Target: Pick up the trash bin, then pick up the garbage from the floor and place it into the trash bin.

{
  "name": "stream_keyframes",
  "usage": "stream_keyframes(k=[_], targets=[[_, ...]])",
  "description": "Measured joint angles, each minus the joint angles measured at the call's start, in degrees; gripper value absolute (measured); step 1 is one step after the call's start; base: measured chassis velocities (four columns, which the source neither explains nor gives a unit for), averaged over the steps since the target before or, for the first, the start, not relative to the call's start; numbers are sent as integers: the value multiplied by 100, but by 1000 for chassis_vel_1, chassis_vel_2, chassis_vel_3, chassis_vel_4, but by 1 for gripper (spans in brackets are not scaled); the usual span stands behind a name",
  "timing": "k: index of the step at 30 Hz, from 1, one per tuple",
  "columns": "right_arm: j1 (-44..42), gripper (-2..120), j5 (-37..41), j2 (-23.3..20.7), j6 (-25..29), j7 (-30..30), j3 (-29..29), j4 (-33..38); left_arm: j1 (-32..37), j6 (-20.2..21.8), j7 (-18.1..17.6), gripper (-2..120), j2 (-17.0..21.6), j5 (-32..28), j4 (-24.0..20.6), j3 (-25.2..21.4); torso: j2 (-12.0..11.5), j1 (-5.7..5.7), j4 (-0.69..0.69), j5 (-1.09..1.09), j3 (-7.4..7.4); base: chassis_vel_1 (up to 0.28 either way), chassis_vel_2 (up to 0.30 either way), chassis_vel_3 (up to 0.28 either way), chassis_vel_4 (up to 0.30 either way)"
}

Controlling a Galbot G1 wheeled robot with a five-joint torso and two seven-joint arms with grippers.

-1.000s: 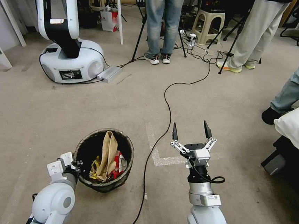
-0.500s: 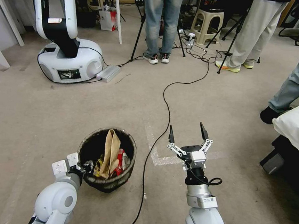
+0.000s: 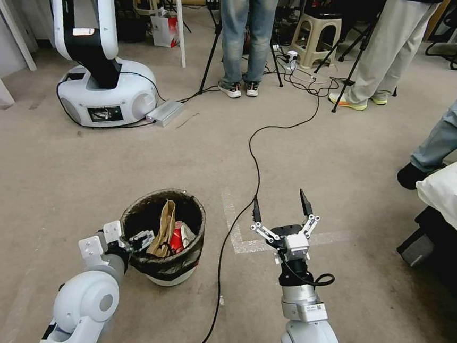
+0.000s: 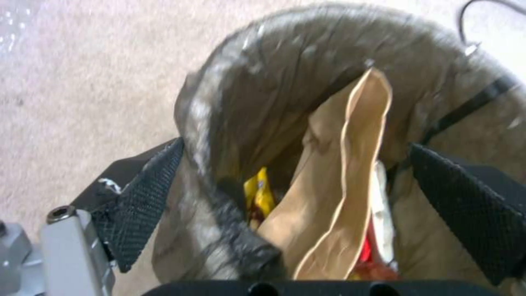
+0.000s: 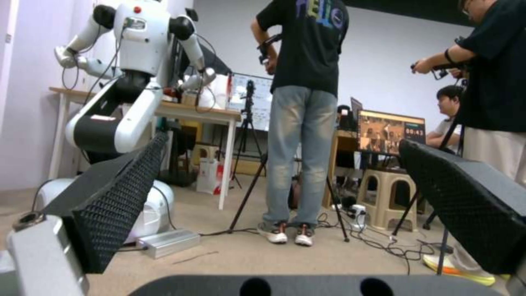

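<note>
Your left gripper [image 3: 140, 237] is open at the trash bin [image 3: 162, 231] rim at 9 o'clock; the bin holds a paper bag [image 3: 164, 234]. Your right gripper [image 3: 281, 208], at the bin's 3 o'clock, is spread wide, holding nothing.

Trash bin [image 3: 163, 272]: lower wall partly covered by the bag's folded rim; base in view below it. Garbage inside: brown paper bag [image 4: 340, 181] blurred in the left wrist view, its lower end cut by the frame bottom; yellow wrapper [image 4: 259, 197] and red-and-white packet [image 3: 179, 237] mostly buried, print unreadable. Left hand at the rim: smeared, contact cannot be told. Black cable [image 3: 251, 157]: near end runs off the lower edge.
</note>
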Motion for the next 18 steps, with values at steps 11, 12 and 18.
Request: stream_keyframes(k=[11,12,18], targets=[[3,100,35,40,-28,79,-6,-31,325,-1127,694,99,-41,1609,-283,77,0,0,0,1,0,0,0,0,0],[4,100,42,53,-63,132,-6,-33,444,-1557,887,100,-90,2121,-290,86,0,0,0,0,-1,0,0,0,0],[-22,100,103,78,-197,250,-4,-36,968,-3167,1359,100,-312,3541,-108,116,0,0,0,0,-1,0,0,0,0]])
